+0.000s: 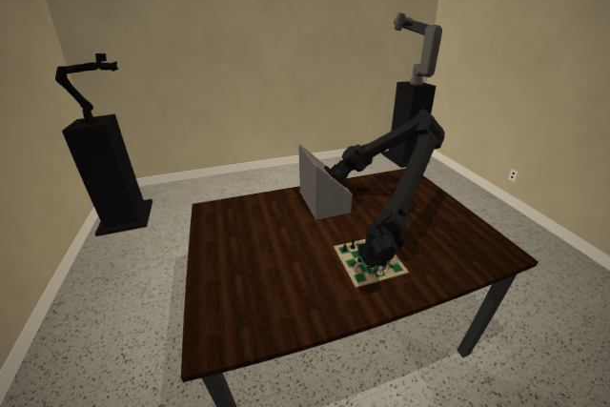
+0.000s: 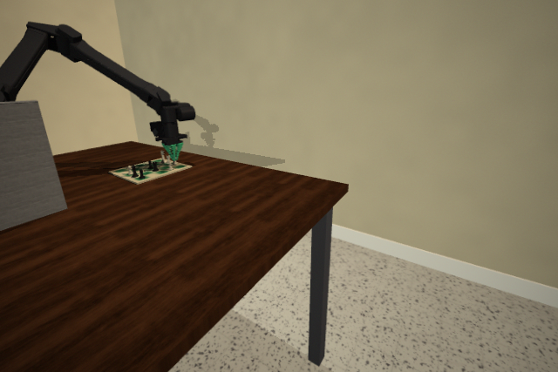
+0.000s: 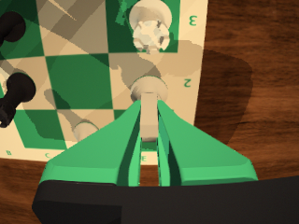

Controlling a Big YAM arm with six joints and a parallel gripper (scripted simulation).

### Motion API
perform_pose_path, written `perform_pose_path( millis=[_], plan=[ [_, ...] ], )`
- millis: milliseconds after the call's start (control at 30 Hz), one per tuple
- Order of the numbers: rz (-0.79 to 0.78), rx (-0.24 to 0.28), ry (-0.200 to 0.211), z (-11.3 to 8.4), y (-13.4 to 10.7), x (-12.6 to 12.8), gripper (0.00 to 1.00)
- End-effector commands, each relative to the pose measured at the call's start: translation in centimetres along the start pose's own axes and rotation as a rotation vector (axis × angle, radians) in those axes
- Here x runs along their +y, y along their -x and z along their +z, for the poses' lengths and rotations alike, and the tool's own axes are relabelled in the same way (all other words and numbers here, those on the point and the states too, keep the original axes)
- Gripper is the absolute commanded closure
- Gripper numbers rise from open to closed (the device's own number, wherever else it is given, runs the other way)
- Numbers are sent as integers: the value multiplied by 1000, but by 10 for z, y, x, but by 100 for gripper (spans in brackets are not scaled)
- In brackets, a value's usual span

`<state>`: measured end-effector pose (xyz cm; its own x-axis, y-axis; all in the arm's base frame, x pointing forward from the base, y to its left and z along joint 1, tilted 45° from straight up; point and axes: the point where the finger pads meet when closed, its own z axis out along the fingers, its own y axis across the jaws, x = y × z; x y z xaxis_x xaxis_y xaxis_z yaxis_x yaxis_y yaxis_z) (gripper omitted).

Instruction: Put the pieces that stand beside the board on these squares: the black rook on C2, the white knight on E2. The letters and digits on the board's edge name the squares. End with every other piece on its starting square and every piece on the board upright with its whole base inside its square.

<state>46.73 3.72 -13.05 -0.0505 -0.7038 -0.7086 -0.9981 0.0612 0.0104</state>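
My gripper (image 1: pixel 372 269) (image 2: pixel 174 160) (image 3: pixel 149 110) points down over the board (image 1: pixel 346 265) (image 2: pixel 163 173) (image 3: pixel 198 56). Its green fingers are shut on the white knight (image 3: pixel 149 88), whose base shows over the light square E2 in the wrist view, close to the board. I cannot tell whether the base touches. The knight looks upright. A black piece (image 3: pixel 22 88), probably the rook, stands on C2 at the left of the wrist view. Its square's left edge is partly out of view.
A white crowned piece (image 3: pixel 150 35) stands on E3, just beyond the knight. A small white piece (image 3: pixel 86 131) on D1 is beside the left finger. Another black piece (image 3: pixel 14 26) stands on C3. A grey panel (image 1: pixel 332 197) (image 2: pixel 27 160) stands on the table behind the board.
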Motion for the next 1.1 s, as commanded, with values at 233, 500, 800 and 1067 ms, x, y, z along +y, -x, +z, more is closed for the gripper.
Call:
perform_pose_path(
  millis=[233, 500, 800, 1067],
  plan=[
    [18, -7, -4, 0, -3, 3, 100],
    [18, -7, -4, 0, -3, 3, 100],
    [18, -6, -5, -1, -3, 3, 100],
    [-8, -3, -16, -5, 11, -2, 100]
  ],
)
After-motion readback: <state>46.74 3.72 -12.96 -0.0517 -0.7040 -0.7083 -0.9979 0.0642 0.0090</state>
